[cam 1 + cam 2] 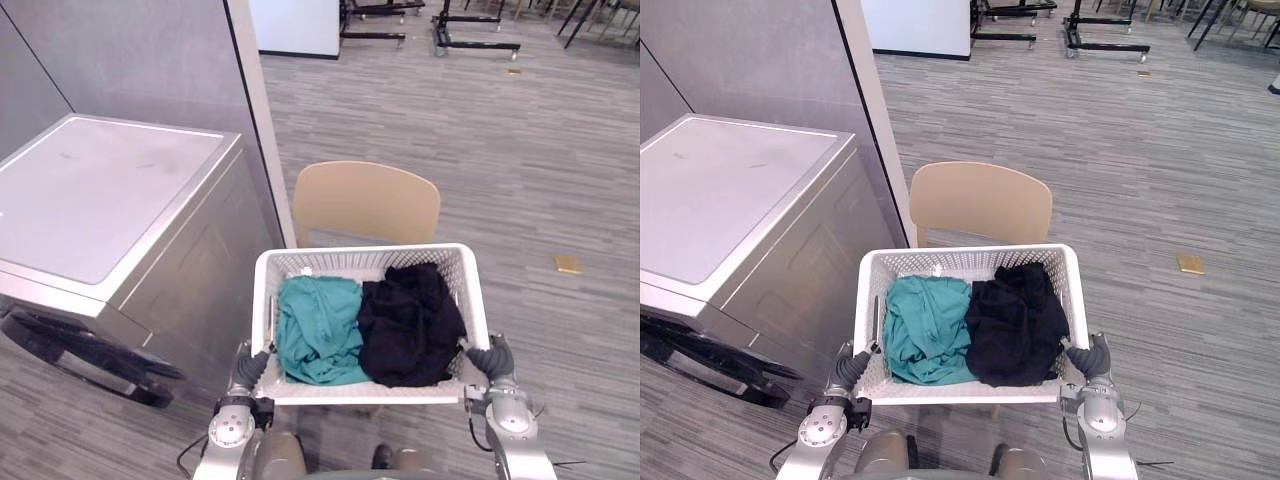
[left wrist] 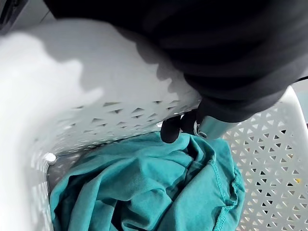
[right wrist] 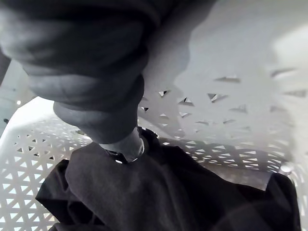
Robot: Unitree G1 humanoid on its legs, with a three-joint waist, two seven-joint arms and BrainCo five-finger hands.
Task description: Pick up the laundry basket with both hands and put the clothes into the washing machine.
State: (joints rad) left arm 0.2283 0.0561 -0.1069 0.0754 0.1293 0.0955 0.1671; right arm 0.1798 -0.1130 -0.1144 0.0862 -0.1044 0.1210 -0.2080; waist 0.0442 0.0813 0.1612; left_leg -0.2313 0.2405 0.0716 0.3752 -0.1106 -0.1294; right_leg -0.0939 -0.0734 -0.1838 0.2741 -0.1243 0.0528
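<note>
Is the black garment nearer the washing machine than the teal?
No, in the basket the teal garment lies on the washing machine's side.

no readable text anywhere tbh, plain grey top on the washing machine (image 1: 100, 190) at left of frame, bare white plastic on the laundry basket (image 1: 370, 255) lower centre, blank chair (image 1: 365, 200) back mid-frame

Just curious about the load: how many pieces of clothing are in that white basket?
2: a teal garment in the left half of the laundry basket, a black garment in the right half, touching it. More may lie hidden beneath.
</note>
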